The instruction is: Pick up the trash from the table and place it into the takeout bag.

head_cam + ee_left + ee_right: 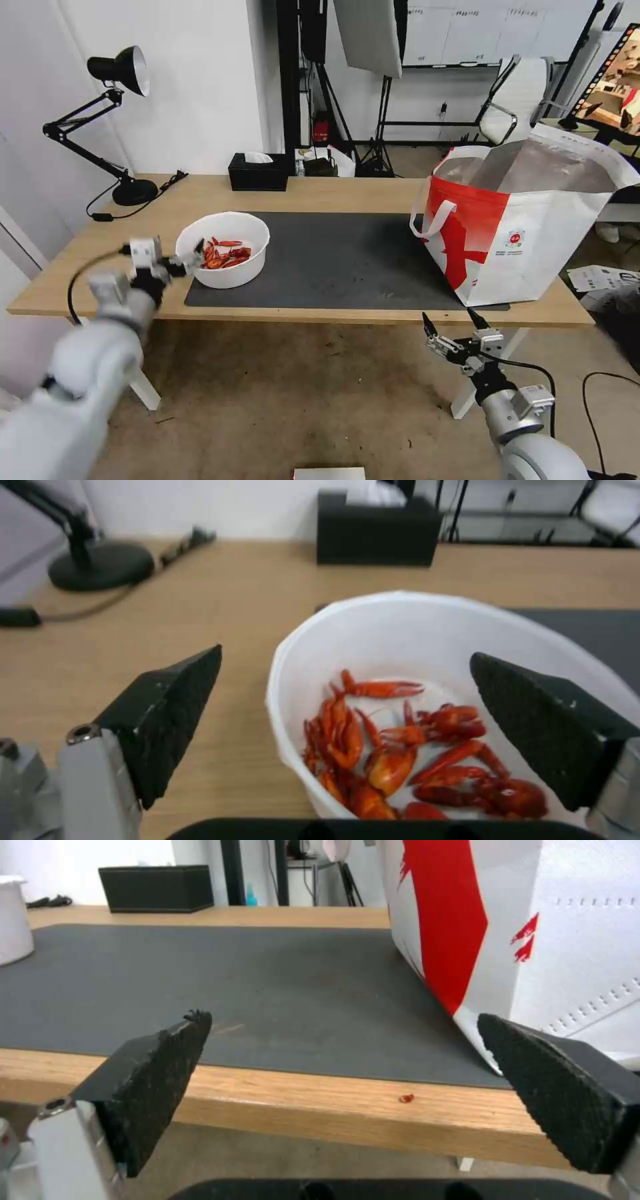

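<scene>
Desk (320,193) of light wood carries a dark grey mat (333,260) across its middle, and everything else is placed here by that mat. Takeout bag (527,227), red and white with silver foil lining, stands upright and open on the mat's right end, its base partly overhanging the mat's right edge. White bowl (227,248) of red scraps sits on the mat's left end, its rim overlapping the mat's left border. A black tissue box (258,172) rests on the bare wood behind the mat, and a black desk lamp (123,133) stands beyond the mat's far left corner.

The left end effector (175,261) hovers at the mat's left edge, fingers spread wide, right at the bowl's near-left rim; in the left wrist view the bowl (427,690) lies partly between the two black pads (170,715), one pad outside the wall and the other over the scraps. Whether a pad touches the rim cannot be told.

The right end effector (453,323) hovers just in front of the desk's front edge, a little above the desktop, off the mat's front right corner, fingers spread and gripping nothing, near the bag's base.
</scene>
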`<state>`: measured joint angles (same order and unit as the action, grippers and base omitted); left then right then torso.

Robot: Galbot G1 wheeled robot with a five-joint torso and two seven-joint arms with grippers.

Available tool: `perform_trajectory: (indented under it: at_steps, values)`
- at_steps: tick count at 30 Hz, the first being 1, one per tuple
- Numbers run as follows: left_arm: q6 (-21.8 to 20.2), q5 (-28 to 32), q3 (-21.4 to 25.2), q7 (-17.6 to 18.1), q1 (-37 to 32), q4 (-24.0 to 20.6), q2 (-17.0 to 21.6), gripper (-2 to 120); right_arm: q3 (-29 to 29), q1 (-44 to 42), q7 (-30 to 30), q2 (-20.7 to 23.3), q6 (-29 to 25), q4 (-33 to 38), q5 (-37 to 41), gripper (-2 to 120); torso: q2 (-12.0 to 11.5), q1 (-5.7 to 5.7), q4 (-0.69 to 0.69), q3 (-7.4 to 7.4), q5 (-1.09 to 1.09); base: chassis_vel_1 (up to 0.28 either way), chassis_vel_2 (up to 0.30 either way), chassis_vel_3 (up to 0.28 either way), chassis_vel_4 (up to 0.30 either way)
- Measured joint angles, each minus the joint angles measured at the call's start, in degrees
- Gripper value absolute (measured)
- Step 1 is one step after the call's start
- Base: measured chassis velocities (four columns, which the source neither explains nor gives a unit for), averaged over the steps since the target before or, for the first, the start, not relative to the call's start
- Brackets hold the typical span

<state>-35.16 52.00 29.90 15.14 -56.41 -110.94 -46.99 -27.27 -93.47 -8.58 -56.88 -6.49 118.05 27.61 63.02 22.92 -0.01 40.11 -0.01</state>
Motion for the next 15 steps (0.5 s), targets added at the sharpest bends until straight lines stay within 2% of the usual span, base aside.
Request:
perform_trajectory:
  at_steps: [2,3,4,6,11,15]
  values:
    - [-4.03,4.55,-1.79,0.49,4.68,4.49,1.92,100,0.00,0.00,-0.01,0.00,0.00,0.00,0.00,100,0.00,0.01,0.00,0.00,0.00,0.000,0.000,0.000,0.000]
    - [-5.22,5.57,-2.63,0.52,6.37,6.39,2.38,100,0.00,0.00,0.00,0.01,0.00,0.00,0.00,100,0.00,0.00,0.01,0.00,0.00,0.000,0.000,0.000,0.000]
    - [-5.22,5.57,-2.63,0.52,6.37,6.39,2.38,100,0.00,0.00,0.00,0.01,0.00,0.00,0.00,100,0.00,0.00,0.01,0.00,0.00,0.000,0.000,0.000,0.000]
    - [-7.18,6.77,-4.84,0.43,9.87,10.56,2.80,100,0.00,0.00,0.00,0.01,0.00,0.00,0.00,100,0.00,0.00,0.01,0.00,-0.01,0.000,0.000,0.000,0.000]
    - [-7.68,6.96,-7.67,-0.09,12.84,14.60,2.78,100,0.00,0.00,0.00,0.00,0.00,-0.01,0.00,100,0.00,0.00,0.01,0.00,0.00,0.000,0.000,0.000,0.000]
    - [-7.62,6.62,-10.28,-2.01,14.86,17.89,2.51,100,0.00,0.00,0.00,0.00,-0.01,-0.01,0.00,100,0.00,0.00,0.01,0.00,0.01,0.000,0.000,0.000,0.000]
